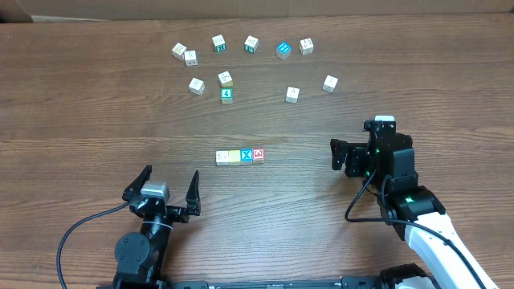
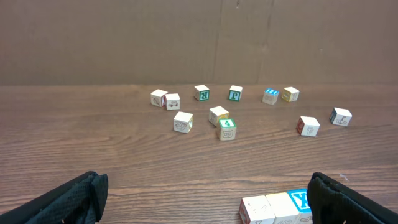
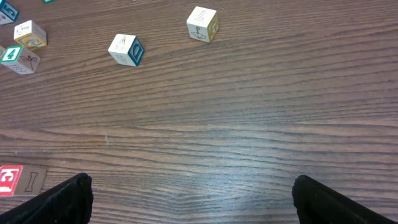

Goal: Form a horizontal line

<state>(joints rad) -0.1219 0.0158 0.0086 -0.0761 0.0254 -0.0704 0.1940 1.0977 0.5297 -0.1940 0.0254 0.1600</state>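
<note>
Four small lettered cubes stand touching in a left-to-right row at the table's middle: a white cube (image 1: 222, 157), a pale yellow cube (image 1: 234, 156), a blue cube with a white X (image 1: 246, 155) and a red-faced cube (image 1: 259, 155). My left gripper (image 1: 171, 172) is open near the front edge, left of and in front of the row, holding nothing. Its wrist view shows the white cube (image 2: 255, 210), the yellow one (image 2: 283, 208) and the X cube (image 2: 300, 200) beside its right finger (image 2: 342, 200). Off to the right of the row, my right gripper (image 1: 334, 155) is open and empty; the red-faced cube (image 3: 7, 180) sits at its view's left edge.
Several loose cubes lie scattered across the far half of the table, among them a green-topped cube (image 1: 226, 95), a blue-topped cube (image 1: 283, 50) and white ones (image 1: 292, 95) (image 1: 330, 83). Two of them (image 3: 126, 50) (image 3: 202, 24) lie ahead of the right gripper. A cardboard wall (image 2: 199, 37) backs the table.
</note>
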